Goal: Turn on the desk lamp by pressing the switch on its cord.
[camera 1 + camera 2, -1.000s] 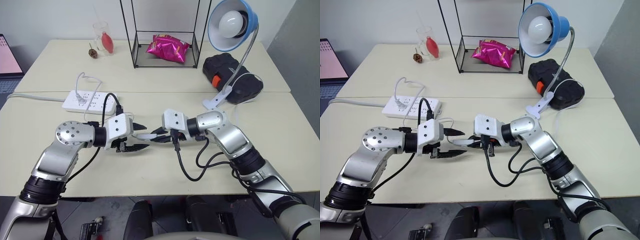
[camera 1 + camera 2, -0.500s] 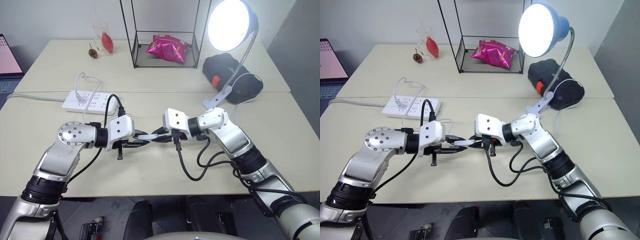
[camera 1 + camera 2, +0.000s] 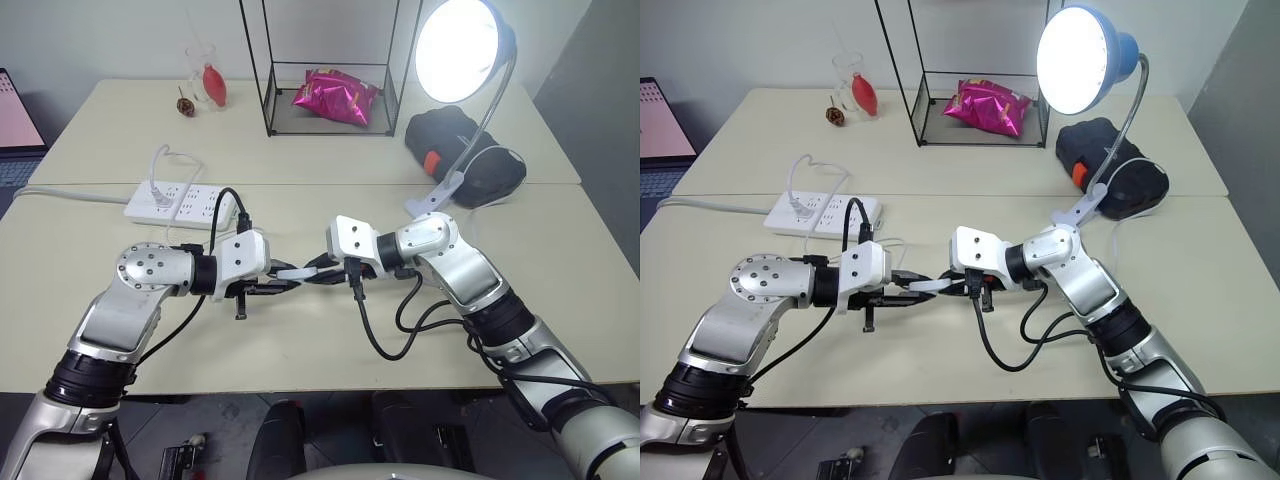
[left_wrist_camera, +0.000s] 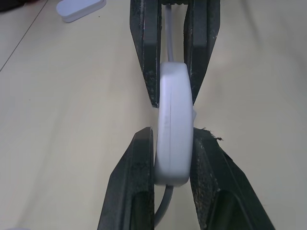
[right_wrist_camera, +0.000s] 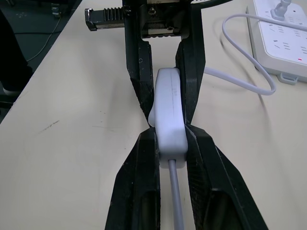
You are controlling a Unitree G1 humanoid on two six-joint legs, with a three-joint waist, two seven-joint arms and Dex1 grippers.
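Note:
The desk lamp (image 3: 458, 50) stands clamped at the table's back right, its round blue shade glowing bright white. At the table's middle the small white switch (image 3: 295, 272) is held just above the surface from both ends. My left gripper (image 3: 283, 285) is shut on its left end, and my right gripper (image 3: 312, 272) is shut on its right end. The left wrist view shows the switch (image 4: 173, 129) squeezed between my black fingers (image 4: 139, 158). In the right wrist view the switch (image 5: 169, 115) sits the same way, and the thin white cord (image 5: 249, 81) curves away towards the power strip.
A white power strip (image 3: 180, 203) lies at the left. A black wire rack with a pink bag (image 3: 335, 97) stands at the back, beside a black case (image 3: 465, 150). A glass (image 3: 205, 75) stands at the back left. A black cable (image 3: 380, 330) loops under my right arm.
My left gripper, open around the switch a second ago, has shut on it. The lamp, dark then, is now lit. The right gripper has kept its hold.

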